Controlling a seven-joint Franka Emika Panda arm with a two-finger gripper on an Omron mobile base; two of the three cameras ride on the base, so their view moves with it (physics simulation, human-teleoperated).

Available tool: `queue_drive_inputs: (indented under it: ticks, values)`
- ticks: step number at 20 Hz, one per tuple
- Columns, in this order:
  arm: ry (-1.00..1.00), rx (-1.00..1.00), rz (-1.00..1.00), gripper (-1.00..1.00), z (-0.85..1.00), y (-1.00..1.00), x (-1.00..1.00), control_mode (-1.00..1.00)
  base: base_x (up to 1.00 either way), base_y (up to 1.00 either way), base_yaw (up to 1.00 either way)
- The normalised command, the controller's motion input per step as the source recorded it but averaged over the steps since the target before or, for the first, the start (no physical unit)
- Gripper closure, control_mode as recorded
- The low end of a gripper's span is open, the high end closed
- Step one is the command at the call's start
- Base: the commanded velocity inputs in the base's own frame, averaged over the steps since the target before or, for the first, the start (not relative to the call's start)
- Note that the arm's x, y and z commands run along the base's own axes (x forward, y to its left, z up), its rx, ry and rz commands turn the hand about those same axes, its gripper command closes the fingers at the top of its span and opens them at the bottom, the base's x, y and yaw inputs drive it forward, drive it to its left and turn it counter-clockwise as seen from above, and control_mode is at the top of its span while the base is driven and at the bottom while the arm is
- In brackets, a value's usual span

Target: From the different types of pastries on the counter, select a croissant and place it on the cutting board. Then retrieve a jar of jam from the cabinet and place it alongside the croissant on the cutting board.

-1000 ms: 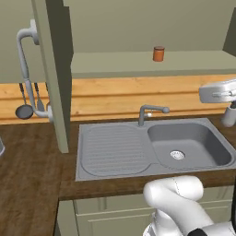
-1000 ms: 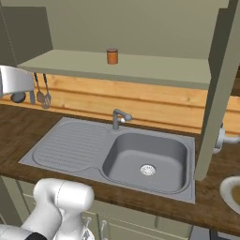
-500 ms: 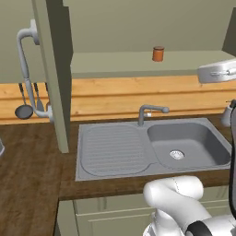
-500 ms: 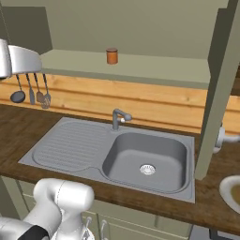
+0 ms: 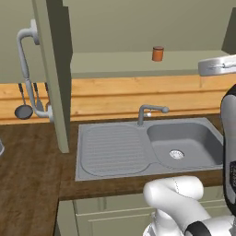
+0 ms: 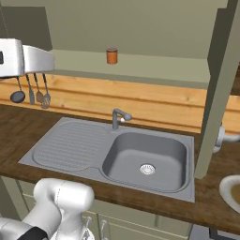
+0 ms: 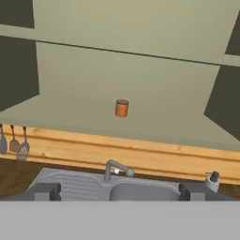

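We take the steel sink as our landmark. Its basin lies on the right and its ribbed drainboard on the left, set into the dark wood counter. The faucet stands at the sink's back edge, between drainboard and basin.

The jar of jam stands upright on the open cabinet's shelf, above the sink and behind the faucet, alone, with nothing touching it. The cabinet's doors stand swung open, one on each side of the sink.

Our gripper is raised above the sink's front and faces the shelf; its two dark fingertips stand far apart at full spread, and we hold nothing between them.

Kitchen utensils hang on the wall left of the sink, and a soap dispenser sits right of it.
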Motion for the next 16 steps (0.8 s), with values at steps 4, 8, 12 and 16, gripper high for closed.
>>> queue_drive_inputs:
  ticks: [4, 8, 12, 16]
  values:
    - [0.0, 0.04, -0.1, -1.0, -0.09, -0.08, 0.23, -1.0, 0.0, 0.0, 0.0]
    - [0.0, 0.03, -0.05, -1.0, -0.22, -0.08, 0.23, -1.0, 0.0, 0.0, 0.0]
    - [0.0, 0.09, 0.0, -1.0, -0.02, -0.13, 0.52, -1.0, 0.0, 0.0, 0.0]
    - [0.0, 0.11, 0.0, -1.0, -0.03, -0.04, 0.45, -1.0, 0.0, 0.0, 0.0]
